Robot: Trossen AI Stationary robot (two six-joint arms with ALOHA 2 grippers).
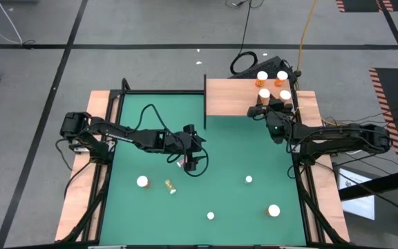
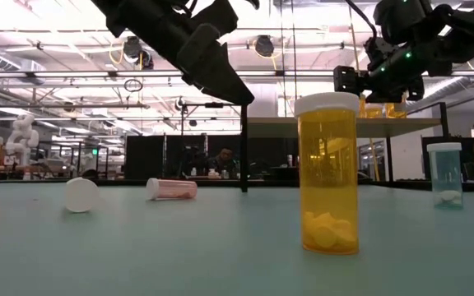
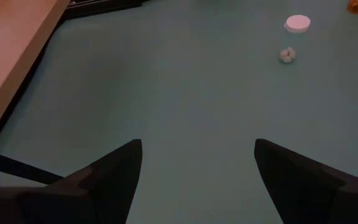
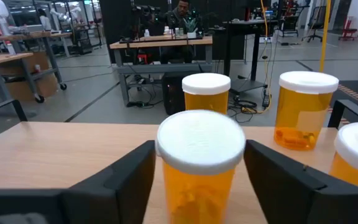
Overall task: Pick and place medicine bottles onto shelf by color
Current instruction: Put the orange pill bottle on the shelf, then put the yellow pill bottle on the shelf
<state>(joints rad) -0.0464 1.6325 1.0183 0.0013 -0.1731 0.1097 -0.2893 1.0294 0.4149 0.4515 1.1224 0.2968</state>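
The right gripper (image 1: 262, 109) stood over the near edge of the shelf (image 1: 228, 97), its fingers (image 4: 126, 174) set either side of an orange bottle (image 4: 199, 163) with a white cap; whether they pressed on it or stood just clear could not be told. Three more orange bottles (image 1: 262, 77) stood upright on the shelf's right end, close together. The left gripper (image 1: 193, 166) hung above the green mat (image 1: 226, 152), fingers (image 3: 114, 168) spread apart with nothing between them. Further bottles stood scattered on the mat, two (image 1: 170, 186) lying on their sides and several (image 2: 327, 173) upright, tablets inside.
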